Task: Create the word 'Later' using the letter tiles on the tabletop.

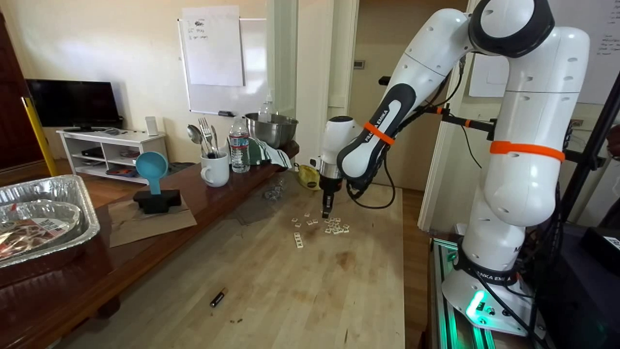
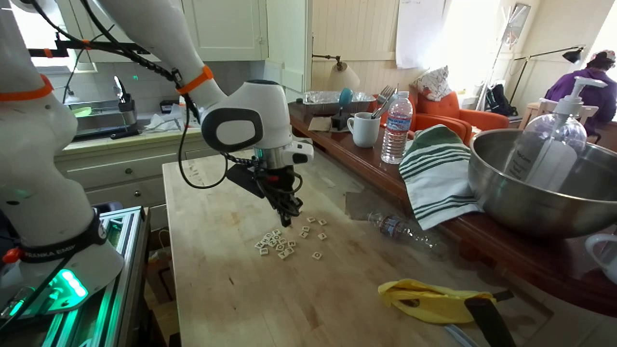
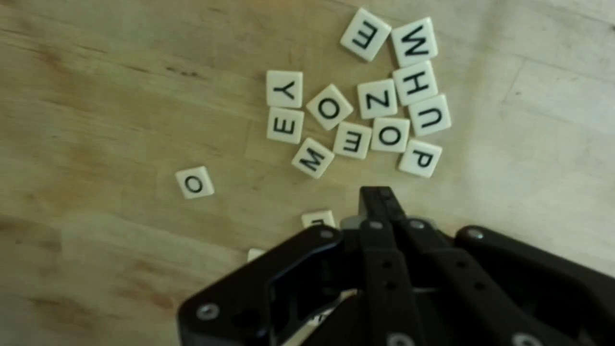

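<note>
On the wooden tabletop point(image 3: 105, 125), the letter tiles point(image 3: 375, 99) lie scattered, many of them in one loose group with letters upward; an O tile point(image 3: 194, 182) lies apart. Near this group, the gripper point(image 3: 377, 192) points downward and is completely closed, finger against finger.

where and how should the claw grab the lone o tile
Probably by two opposite side edges, coming straight down from above: the O tile lies flat on the tabletop, square and thin, with no other tile touching it. The claw is shut, so it should open first.
</note>
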Motion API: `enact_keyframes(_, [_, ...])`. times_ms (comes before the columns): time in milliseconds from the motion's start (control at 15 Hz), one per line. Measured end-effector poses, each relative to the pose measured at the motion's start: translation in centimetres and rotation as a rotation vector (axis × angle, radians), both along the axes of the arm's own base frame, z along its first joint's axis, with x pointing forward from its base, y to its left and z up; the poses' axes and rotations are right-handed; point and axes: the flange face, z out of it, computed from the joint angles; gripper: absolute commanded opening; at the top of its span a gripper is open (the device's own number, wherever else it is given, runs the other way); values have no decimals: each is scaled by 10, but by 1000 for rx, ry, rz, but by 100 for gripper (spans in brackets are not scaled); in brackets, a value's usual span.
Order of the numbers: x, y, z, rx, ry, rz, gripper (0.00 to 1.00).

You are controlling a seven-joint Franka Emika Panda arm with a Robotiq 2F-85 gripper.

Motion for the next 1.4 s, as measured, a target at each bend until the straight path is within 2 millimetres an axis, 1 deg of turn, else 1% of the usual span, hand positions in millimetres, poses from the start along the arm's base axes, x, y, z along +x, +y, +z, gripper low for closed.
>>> enact_keyframes(133, [5, -6, 16, -2, -61, -29, 0])
enact_keyframes(200, [7, -8, 20, -2, -84, -39, 0])
enact_keyframes(333, [11, -11, 25, -2, -117, -55, 0])
enact_keyframes(467, [13, -11, 23, -2, -134, -58, 0])
enact_keyframes(667, [16, -11, 13, 0, -142, -54, 0])
enact_keyframes(1400, [29, -13, -34, 3, -85, -50, 0])
